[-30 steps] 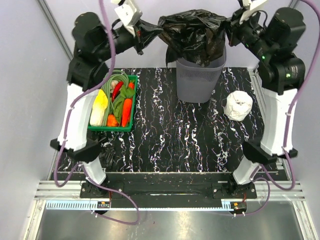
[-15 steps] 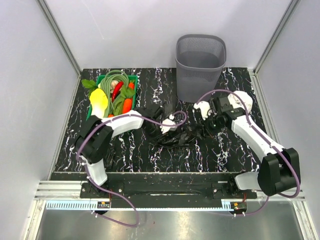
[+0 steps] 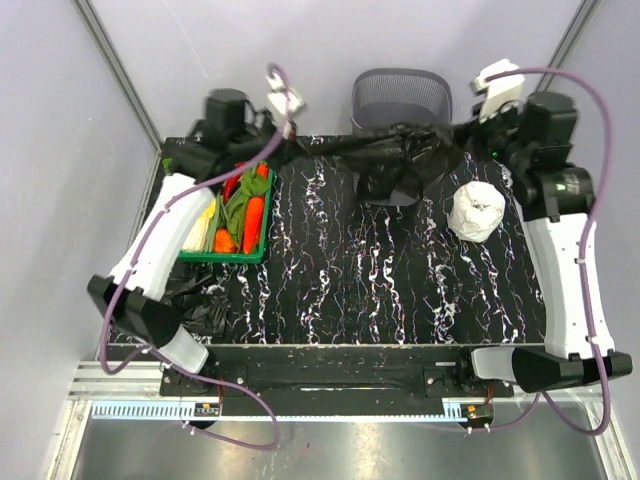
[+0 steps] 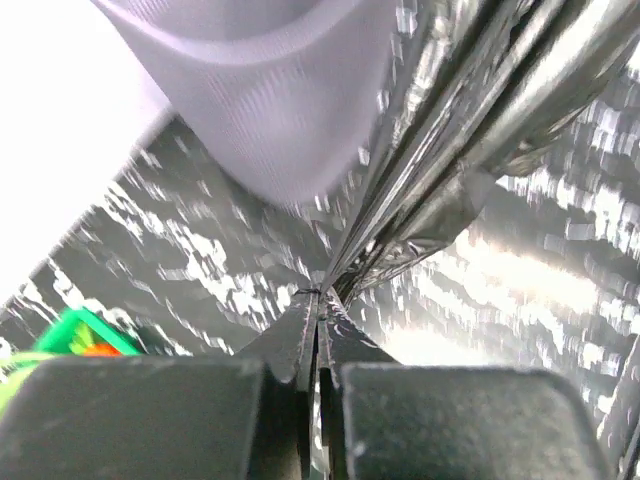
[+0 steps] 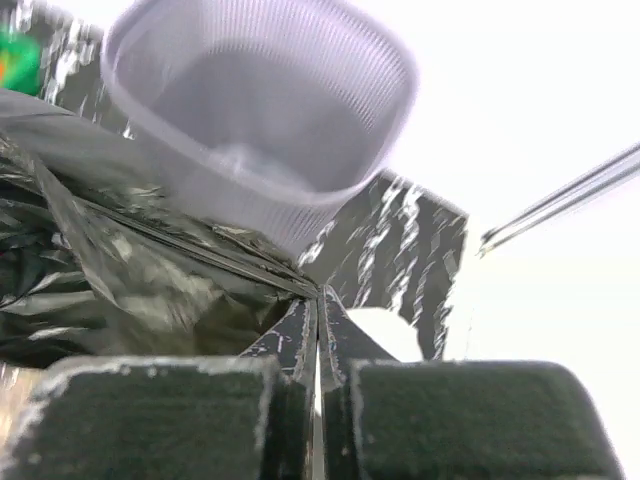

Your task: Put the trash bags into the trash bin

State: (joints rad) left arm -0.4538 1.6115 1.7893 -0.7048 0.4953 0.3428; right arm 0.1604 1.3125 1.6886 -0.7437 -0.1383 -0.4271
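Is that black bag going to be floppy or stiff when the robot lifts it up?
Probably very floppy: the trash bag sags and wrinkles between the left end effector and the right end effector, both pinched shut on its edges. It looks thin, so it is likely light and drapes rather than holding a shape. Its glossy film may be slippery.

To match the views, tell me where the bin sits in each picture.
Top external: bin at top centre, its lower part covered by the stretched bag.
Left wrist: bin at upper left, blurred, beside the bag.
Right wrist: bin at upper left-centre with its open mouth showing, above the bag.
Shared landmark: the black bag pulled taut near the bin.
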